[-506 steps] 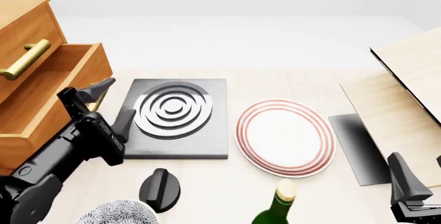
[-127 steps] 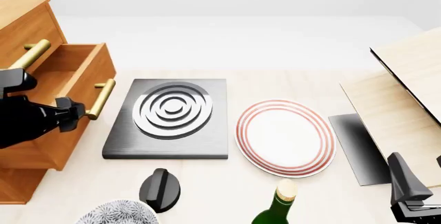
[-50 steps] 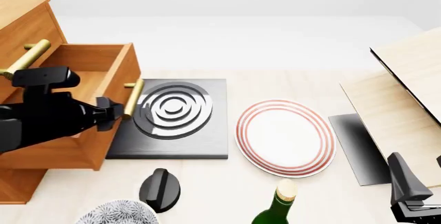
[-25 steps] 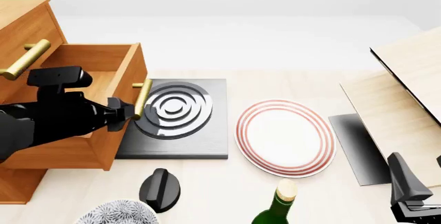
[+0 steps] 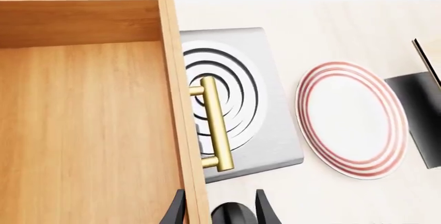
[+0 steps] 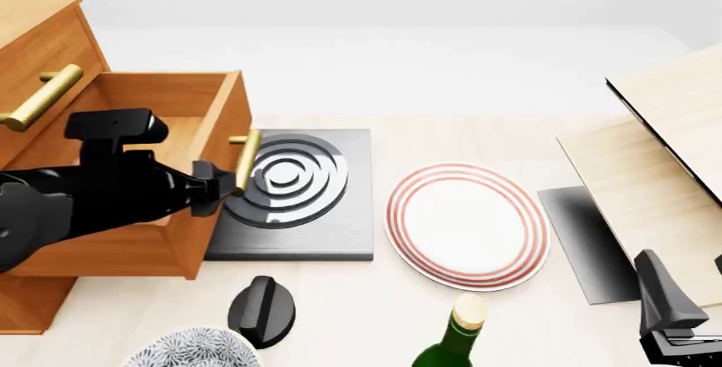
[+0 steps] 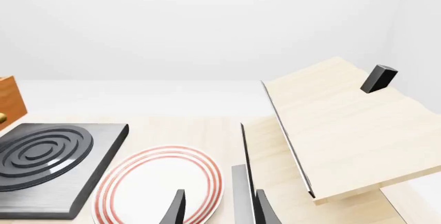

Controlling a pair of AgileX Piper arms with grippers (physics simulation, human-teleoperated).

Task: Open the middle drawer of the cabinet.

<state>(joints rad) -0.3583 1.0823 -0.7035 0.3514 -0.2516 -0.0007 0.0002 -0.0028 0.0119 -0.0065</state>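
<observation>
The middle drawer [image 6: 135, 172] stands pulled out at 9 o'clock — left gripper [image 6: 212, 188] seemingly clamped on its front panel; right gripper [image 7: 219, 208] apart.

One cabinet [image 6: 34, 37], one plate [image 6: 468, 225], one bottle [image 6: 451, 342], one hob [image 6: 296, 194].

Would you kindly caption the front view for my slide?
Left hand at the brass handle of the pulled-out middle drawer, beside a ringed black slab and red-rimmed plate.

No readable text, labels, brand names, numbers or signs appear on any object in these three views.
</observation>
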